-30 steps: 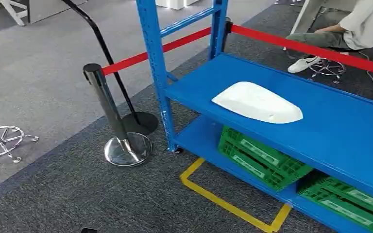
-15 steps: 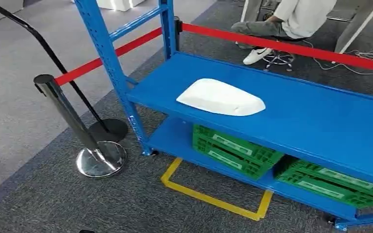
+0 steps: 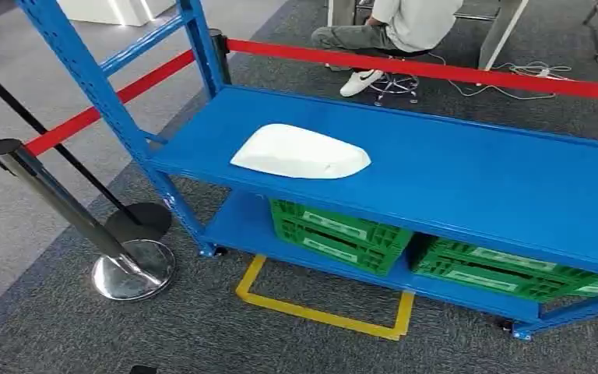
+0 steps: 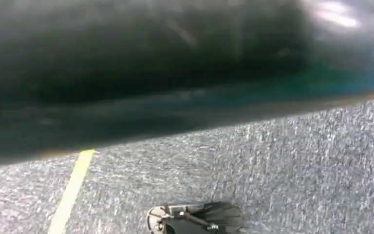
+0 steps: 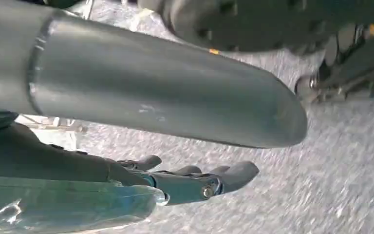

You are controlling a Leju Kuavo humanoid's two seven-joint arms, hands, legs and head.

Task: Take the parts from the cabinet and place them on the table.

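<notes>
**Blue shelf rack, one white part on top**

Here's the blue shelf rack [image 3: 467,183] running from the left side off to the right edge in the head view. On its upper shelf, left of centre, lies a white moulded part [image 3: 300,153], flat on the blue surface. Down on the lower shelf, two stacks of green crates [image 3: 339,234] sit side by side, the second [image 3: 506,269] towards the lower right. The rack stands on grey carpet floor [image 3: 124,335], with a yellow tape outline [image 3: 319,308] on the floor at its front edge.

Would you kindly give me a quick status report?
Right hand empty, fingers apart. White part lying untouched on blue cabinet shelf. Nothing blocking it.
</notes>
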